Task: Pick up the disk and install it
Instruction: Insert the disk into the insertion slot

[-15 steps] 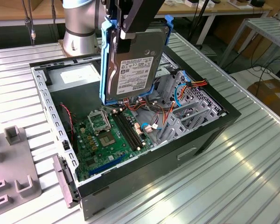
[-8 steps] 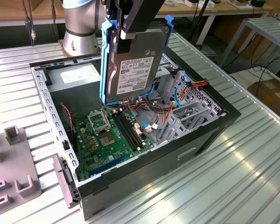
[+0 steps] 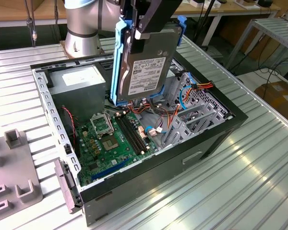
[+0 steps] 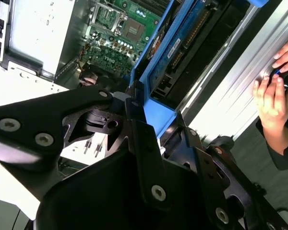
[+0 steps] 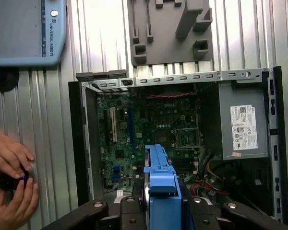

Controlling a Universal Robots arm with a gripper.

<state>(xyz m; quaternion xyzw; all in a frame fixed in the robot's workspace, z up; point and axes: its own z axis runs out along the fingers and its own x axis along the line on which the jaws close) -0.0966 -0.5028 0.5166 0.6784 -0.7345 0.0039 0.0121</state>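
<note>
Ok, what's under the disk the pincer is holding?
Below the disk lies the open computer case, with green motherboard and coloured cables. What sits directly behind the disk is covered.

case (image 3: 211,139) sits on table (image 3: 259,191) | motherboard (image 3: 105,148) lies in case | power supply (image 3: 79,84) sits behind motherboard (exterior view) | disk (image 3: 146,69) hangs upright above motherboard | fixture plate (image 3: 9,187) lies at exterior view's left of case

Arm (image 3: 81,24): silver-grey joint, upright, upper left of the exterior view.
Gripper (image 3: 138,29): black, top centre of the exterior view, pointing down.
Fingers (image 3: 153,17): clamped on the upper end of the disk (image 3: 146,67), carried on edge.
</note>
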